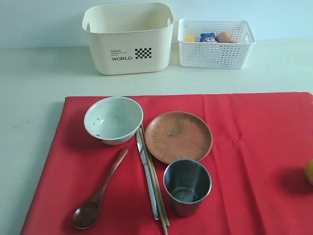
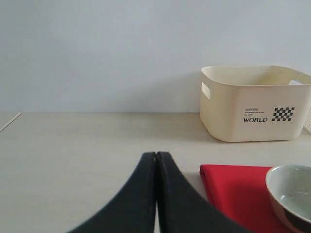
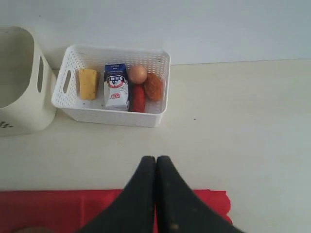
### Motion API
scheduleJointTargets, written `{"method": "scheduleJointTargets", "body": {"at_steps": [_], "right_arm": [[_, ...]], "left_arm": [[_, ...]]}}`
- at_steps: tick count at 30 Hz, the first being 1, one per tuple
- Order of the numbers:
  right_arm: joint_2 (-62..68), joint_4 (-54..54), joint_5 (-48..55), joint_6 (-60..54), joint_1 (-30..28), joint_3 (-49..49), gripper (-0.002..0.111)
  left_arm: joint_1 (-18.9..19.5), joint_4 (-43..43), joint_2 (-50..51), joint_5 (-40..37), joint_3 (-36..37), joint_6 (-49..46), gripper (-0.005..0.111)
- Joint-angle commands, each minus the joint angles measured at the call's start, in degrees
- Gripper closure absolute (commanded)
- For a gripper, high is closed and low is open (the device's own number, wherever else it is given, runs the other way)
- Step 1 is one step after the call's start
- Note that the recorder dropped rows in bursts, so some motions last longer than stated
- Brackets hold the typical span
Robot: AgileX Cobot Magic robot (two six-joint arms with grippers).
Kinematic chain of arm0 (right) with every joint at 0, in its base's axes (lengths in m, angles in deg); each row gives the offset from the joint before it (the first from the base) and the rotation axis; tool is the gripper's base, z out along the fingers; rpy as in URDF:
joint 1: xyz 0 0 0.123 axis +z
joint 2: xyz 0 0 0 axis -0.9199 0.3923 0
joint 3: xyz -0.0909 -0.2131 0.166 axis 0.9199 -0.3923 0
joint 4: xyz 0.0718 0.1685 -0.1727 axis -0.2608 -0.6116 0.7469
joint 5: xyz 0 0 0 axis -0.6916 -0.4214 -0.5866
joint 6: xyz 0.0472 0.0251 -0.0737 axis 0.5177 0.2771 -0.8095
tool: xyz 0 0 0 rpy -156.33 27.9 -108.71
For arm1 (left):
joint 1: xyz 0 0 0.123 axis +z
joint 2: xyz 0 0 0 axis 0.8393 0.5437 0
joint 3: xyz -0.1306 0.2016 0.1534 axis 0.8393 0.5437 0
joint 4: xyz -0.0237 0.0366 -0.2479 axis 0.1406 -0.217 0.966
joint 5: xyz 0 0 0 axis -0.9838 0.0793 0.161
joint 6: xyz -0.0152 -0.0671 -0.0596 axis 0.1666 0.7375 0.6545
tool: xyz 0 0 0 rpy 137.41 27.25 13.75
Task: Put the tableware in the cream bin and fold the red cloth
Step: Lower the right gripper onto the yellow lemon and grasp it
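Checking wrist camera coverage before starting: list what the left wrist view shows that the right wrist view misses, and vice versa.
Left wrist only: the pale bowl, the WORLD lettering, the shut left gripper. Right wrist only: the white lattice basket holding cheese, milk carton, egg and sausage, and the shut right gripper. Both: the cream bin, the red cloth, the table.

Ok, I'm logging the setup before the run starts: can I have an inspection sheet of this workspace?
Surface: pale table, red cloth spread flat on it.
Job's things: bowl, plate, steel cup, spoon, knife and chopsticks all sit on the cloth; cream bin behind, nothing seen inside.
Clutter: white basket holding toy foods; yellow object on the cloth, cut off at the exterior view's right edge.
Grippers: left pincer shut, right pincer shut, both empty.
Cables: nothing seen.
Surroundings: plain pale wall.
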Motion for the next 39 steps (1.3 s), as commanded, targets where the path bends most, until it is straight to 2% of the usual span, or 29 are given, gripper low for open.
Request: {"method": "scheduleJointTargets", "body": {"at_steps": [1,8,13,17,22,24,28,30,33,36,39], "right_arm": [[-8.8,-0.1,1.3,-1.9,-0.1,-5.8,0.108],[-23.1,-0.1,3.7,-1.6,-0.1,-19.8,0.108],[-24.5,-0.1,3.8,-1.0,-0.1,-36.6,0.108],[-24.5,0.3,0.1,0.2,-0.1,-50.2,0.108],[-24.5,3.1,-3.7,5.0,-0.1,-59.5,0.106],[-24.4,8.6,-4.1,10.5,-0.1,-61.7,0.098],[-24.3,17.4,-5.7,22.6,-0.1,-64.2,0.073],[-24.1,16.9,-7.5,22.1,-0.1,-64.5,0.060],[-23.2,12.0,-10.6,18.8,-0.1,-64.5,0.046],[-20.9,9.3,-12.4,15.5,-0.1,-64.5,0.037],[-17.4,9.3,-12.8,15.7,-0.1,-64.5,0.035]], "left_arm": [[0.1,0.7,-0.4,0.1,0.2,0.2,0.106],[0.1,0.7,-0.4,0.1,0.2,0.2,0.106],[0.1,0.7,-0.4,0.1,0.2,0.2,0.106],[-1.1,0.7,-0.4,0.1,0.2,0.2,0.106],[-1.8,0.7,-0.4,0.1,0.2,0.2,0.106],[-2.0,0.7,-0.4,0.1,0.2,0.2,0.106],[-2.6,0.7,-0.4,0.1,0.2,0.2,0.106],[-2.6,0.7,-0.4,0.1,0.2,0.2,0.106],[-2.6,0.7,-0.4,0.1,0.2,0.2,0.106],[-2.6,0.7,-0.4,0.1,0.2,0.2,0.106],[-2.6,0.7,-0.4,0.1,0.2,0.2,0.106]]}}
